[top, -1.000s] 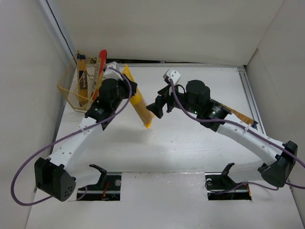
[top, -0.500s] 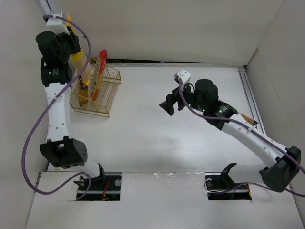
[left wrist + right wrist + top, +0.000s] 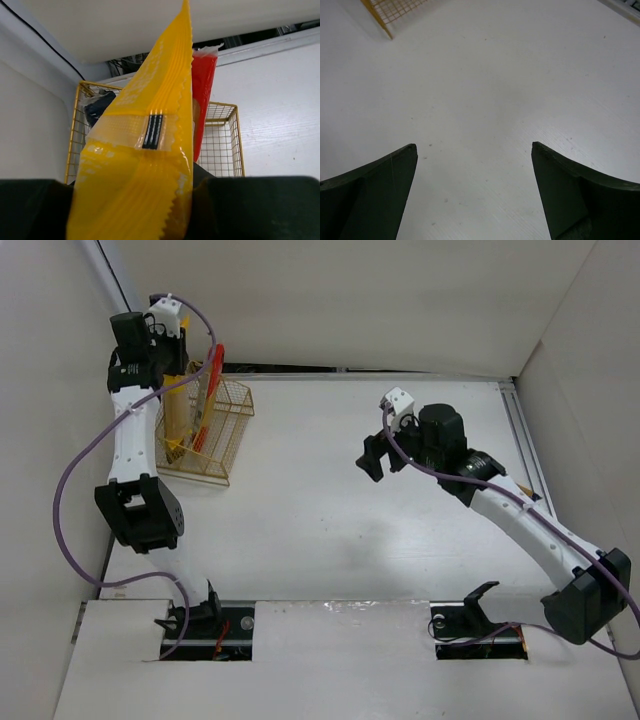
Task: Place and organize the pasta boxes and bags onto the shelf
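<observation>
Left pincer [image 3: 135, 215], clamping long yellow plastic spaghetti bag [image 3: 150, 145], swung from desk [image 3: 330, 530] centre to above gold wire-mesh basket [image 3: 232, 430]; drop-in prob. next. Right pincer [image 3: 473, 147] wide apart, empty.

You are looking at a bright yellow pack [image 3: 145, 165] with a pale see-through band and a small black-striped mark, a plain red pack [image 3: 204, 95], a third pack [image 3: 98, 107] with a dark blue end, a gold-yellow grid-wire basket [image 3: 220, 145], a blackish-green right claw [image 3: 474, 150] and a white desk [image 3: 485, 90].
</observation>
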Robot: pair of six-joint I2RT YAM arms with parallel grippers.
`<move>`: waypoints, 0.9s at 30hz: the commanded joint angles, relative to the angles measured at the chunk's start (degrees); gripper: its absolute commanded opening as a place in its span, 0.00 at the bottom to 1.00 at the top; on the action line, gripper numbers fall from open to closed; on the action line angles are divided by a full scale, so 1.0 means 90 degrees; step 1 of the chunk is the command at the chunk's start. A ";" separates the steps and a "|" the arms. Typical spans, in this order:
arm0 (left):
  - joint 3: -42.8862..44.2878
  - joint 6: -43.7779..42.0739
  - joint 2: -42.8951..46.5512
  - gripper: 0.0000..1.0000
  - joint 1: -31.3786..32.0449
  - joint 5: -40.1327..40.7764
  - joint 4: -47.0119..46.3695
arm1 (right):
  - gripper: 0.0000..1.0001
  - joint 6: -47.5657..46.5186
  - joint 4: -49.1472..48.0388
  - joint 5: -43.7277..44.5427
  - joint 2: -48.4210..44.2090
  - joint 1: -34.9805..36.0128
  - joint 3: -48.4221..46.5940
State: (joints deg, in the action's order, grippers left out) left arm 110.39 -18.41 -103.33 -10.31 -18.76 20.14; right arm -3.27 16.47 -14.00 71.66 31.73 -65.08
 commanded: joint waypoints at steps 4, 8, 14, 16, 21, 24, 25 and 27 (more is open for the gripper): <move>0.0205 -0.0638 0.0085 0.00 -0.0076 -0.0522 -0.0735 | 1.00 -0.0086 0.0104 -0.0056 -0.0110 -0.0175 0.0014; 0.0040 -0.0796 -0.0121 0.00 0.0041 -0.0514 -0.0666 | 1.00 -0.0086 0.0104 -0.0056 -0.0179 -0.0292 0.0131; -0.0713 -0.1186 -0.0237 0.00 0.0422 0.0483 -0.1046 | 1.00 -0.0086 0.0104 -0.0056 -0.0237 -0.0361 0.0258; -0.0713 -0.1118 -0.0383 0.00 0.0422 0.0552 -0.0940 | 1.00 -0.0086 0.0104 -0.0056 -0.0295 -0.0361 0.0326; -0.0713 -0.1098 -0.0462 0.54 0.0422 0.0727 -0.0773 | 1.00 -0.0086 0.0172 0.0003 -0.0296 -0.0361 0.0327; -0.0713 -0.0952 -0.0462 0.98 0.0422 0.0659 -0.0705 | 1.00 -0.0086 0.0231 0.0003 -0.0296 -0.0419 0.0327; -0.0713 -0.0875 -0.0404 1.00 0.0422 0.0601 -0.0705 | 1.00 -0.0086 0.0231 0.0080 -0.0296 -0.0420 0.0327; -0.0713 -0.0816 -0.0258 1.00 0.0422 0.0523 -0.0705 | 1.00 -0.0086 0.0231 0.0168 -0.0296 -0.0420 0.0327</move>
State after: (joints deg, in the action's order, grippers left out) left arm 103.09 -26.48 -110.24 -6.15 -13.39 16.38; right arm -3.46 19.07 -13.80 70.57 28.47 -62.06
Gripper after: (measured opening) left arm 0.997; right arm 0.998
